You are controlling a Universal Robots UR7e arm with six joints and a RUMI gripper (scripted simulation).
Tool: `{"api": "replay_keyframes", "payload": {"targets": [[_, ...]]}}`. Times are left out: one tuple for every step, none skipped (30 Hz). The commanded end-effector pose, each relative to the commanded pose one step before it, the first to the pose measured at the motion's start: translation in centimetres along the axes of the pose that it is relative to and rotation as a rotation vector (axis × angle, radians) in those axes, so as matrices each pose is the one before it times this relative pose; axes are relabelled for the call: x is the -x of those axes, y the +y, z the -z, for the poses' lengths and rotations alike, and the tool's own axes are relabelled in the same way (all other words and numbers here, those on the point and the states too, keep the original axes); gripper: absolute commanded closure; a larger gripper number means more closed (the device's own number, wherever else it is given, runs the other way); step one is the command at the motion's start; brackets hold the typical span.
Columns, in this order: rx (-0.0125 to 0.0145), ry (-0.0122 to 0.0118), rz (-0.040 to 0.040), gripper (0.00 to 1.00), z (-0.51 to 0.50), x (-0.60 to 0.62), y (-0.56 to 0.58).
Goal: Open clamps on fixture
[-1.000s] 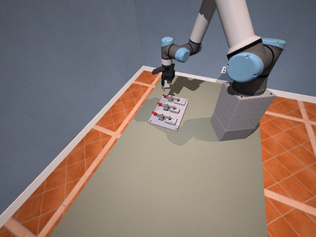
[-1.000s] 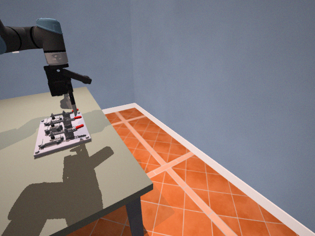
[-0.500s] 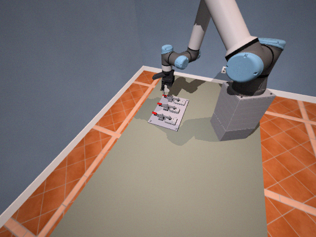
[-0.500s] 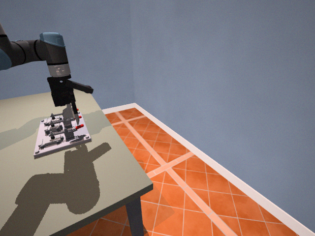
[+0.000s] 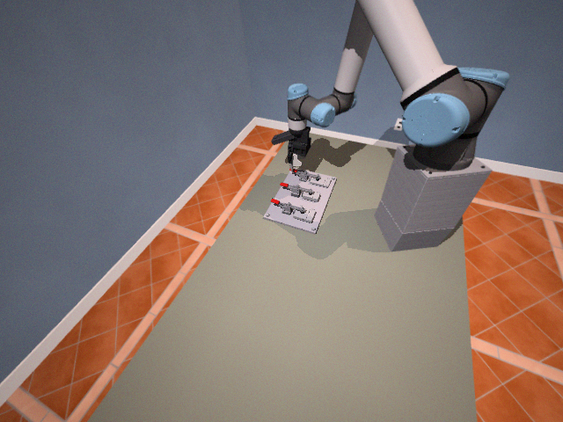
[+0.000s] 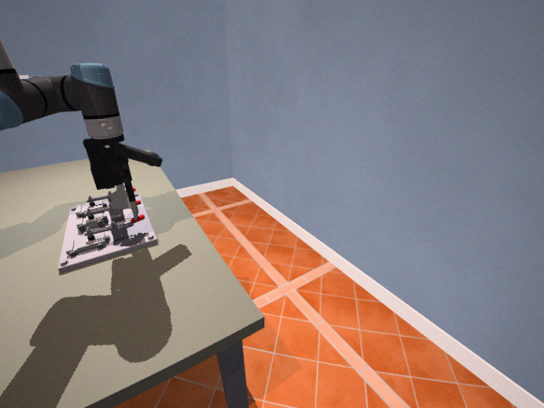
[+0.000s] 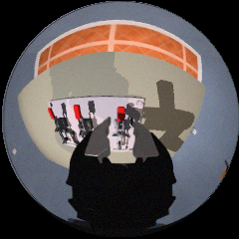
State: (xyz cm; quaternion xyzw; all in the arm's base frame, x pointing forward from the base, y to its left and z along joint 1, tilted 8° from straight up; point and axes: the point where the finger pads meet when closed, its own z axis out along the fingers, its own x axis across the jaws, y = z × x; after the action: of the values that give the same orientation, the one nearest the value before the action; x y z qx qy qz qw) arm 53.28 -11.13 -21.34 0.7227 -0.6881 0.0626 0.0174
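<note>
1. I see the arm [image 5: 411, 43] reaching from its grey block pedestal [image 5: 399, 236] out over the matte olive desk [image 5: 296, 317], wrist pointing straight down.
2. The fixture [image 5: 318, 213], a flat pale metal plate, lies near the desk's far left edge, with open desk toward the camera in the top view.
3. Three clamps sit in a row on it, red-tipped handles toward the desk edge: far [image 5: 305, 174], middle [image 5: 296, 187], near [image 5: 287, 207].
4. My gripper [image 5: 292, 169] hovers at the far clamp's red handle, jaws partly closed, gripping nothing; I cannot tell whether it touches.
</note>
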Motion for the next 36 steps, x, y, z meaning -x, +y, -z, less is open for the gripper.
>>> {"api": "replay_keyframes", "payload": {"targets": [[-0.00134, 0.00057, -0.00001, 0.72, 0.047, -0.021, -0.054], [0.0, 0.0, 0.0, 0.72, 0.0, 0.0, 0.0], [0.0, 0.0, 0.0, 0.72, 0.0, 0.0, 0.0], [0.0, 0.0, 0.0, 0.72, 0.0, 0.0, 0.0], [0.0, 0.0, 0.0, 0.72, 0.0, 0.0, 0.0], [0.0, 0.0, 0.0, 0.72, 0.0, 0.0, 0.0], [0.0, 0.0, 0.0, 0.72, 0.0, 0.0, 0.0], [0.0, 0.0, 0.0, 0.72, 0.0, 0.0, 0.0], [0.0, 0.0, 0.0, 0.72, 0.0, 0.0, 0.0], [0.0, 0.0, 0.0, 0.72, 0.0, 0.0, 0.0], [0.0, 0.0, 0.0, 0.72, 0.0, 0.0, 0.0], [0.0, 0.0, 0.0, 0.72, 0.0, 0.0, 0.0], [0.0, 0.0, 0.0, 0.72, 0.0, 0.0, 0.0], [0.0, 0.0, 0.0, 0.72, 0.0, 0.0, 0.0], [0.0, 0.0, 0.0, 0.72, 0.0, 0.0, 0.0], [0.0, 0.0, 0.0, 0.72, 0.0, 0.0, 0.0], [0.0, 0.0, 0.0, 0.72, 0.0, 0.0, 0.0], [0.0, 0.0, 0.0, 0.72, 0.0, 0.0, 0.0], [0.0, 0.0, 0.0, 0.72, 0.0, 0.0, 0.0], [0.0, 0.0, 0.0, 0.72, 0.0, 0.0, 0.0], [0.0, 0.0, 0.0, 0.72, 0.0, 0.0, 0.0], [0.0, 0.0, 0.0, 0.72, 0.0, 0.0, 0.0], [0.0, 0.0, 0.0, 0.72, 0.0, 0.0, 0.0], [0.0, 0.0, 0.0, 0.72, 0.0, 0.0, 0.0], [0.0, 0.0, 0.0, 0.72, 0.0, 0.0, 0.0], [0.0, 0.0, 0.0, 0.72, 0.0, 0.0, 0.0], [0.0, 0.0, 0.0, 0.72, 0.0, 0.0, 0.0], [0.0, 0.0, 0.0, 0.72, -0.002, 0.0, 0.0], [0.0, 0.0, 0.0, 0.72, 0.0, 0.0, 0.0], [0.0, 0.0, 0.0, 0.72, 0.0, 0.0, 0.0], [0.0, 0.0, 0.0, 0.72, -0.012, 0.0, 0.0], [0.0, 0.0, 0.0, 0.72, -0.03, 0.0, -0.001], [0.0, 0.0, 0.0, 0.72, -0.054, -0.001, -0.001], [0.0, 0.0, 0.0, 0.72, -0.081, -0.001, -0.002], [0.0, 0.0, 0.0, 0.72, -0.109, -0.001, -0.002], [0.0, 0.0, 0.0, 0.72, -0.136, -0.001, -0.002]]}}
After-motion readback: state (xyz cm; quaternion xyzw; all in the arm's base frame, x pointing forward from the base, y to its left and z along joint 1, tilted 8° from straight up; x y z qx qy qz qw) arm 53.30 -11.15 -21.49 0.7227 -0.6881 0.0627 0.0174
